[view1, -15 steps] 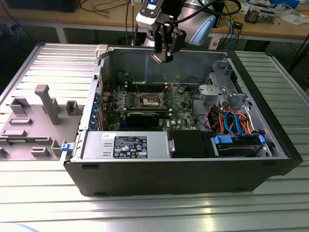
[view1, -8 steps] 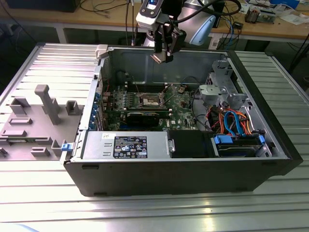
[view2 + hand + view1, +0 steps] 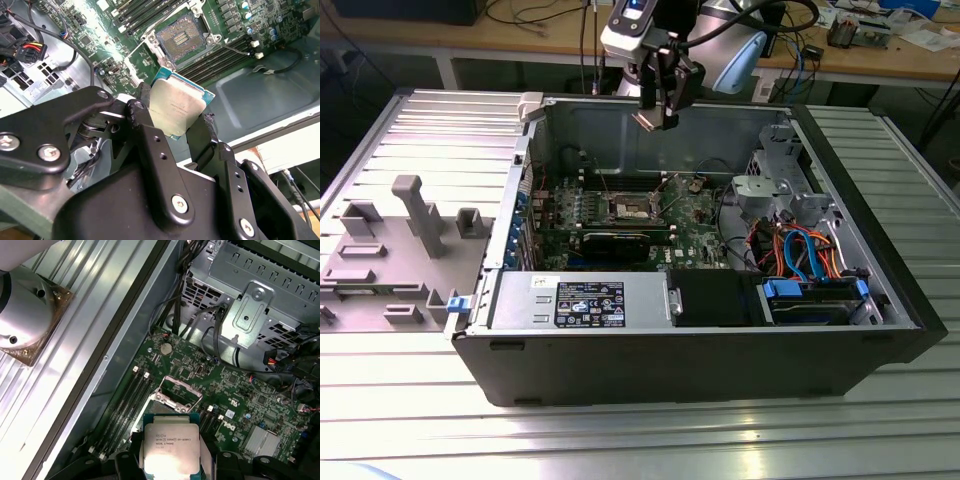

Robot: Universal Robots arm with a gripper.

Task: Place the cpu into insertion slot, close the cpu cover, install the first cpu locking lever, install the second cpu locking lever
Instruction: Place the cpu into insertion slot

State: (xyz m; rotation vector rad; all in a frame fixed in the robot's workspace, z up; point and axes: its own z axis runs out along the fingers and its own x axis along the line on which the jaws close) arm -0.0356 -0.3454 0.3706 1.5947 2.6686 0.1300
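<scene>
Closest to the lens are the black fingers (image 3: 145, 130) of my gripper (image 3: 175, 112), clamped on opposite edges of the cpu (image 3: 177, 107), whose silvery lid faces both wrist cameras. In the exterior view the gripper (image 3: 660, 105) hangs above the open computer case (image 3: 670, 360), well clear of the motherboard (image 3: 690, 225) at its back wall. The insertion slot (image 3: 182, 42) lies uncovered beyond the chip, its contact field bare in the second wrist view. In the first wrist view the cpu (image 3: 170, 447) sits short of the slot (image 3: 177, 392) rather than over it. I judge that I am in the first step, carrying the chip to the slot, with nothing seated yet. That placement calls for squaring the chip's edges with the slot frame, holding it level, and descending gently, since a tilted or offset landing could bend contacts.
</scene>
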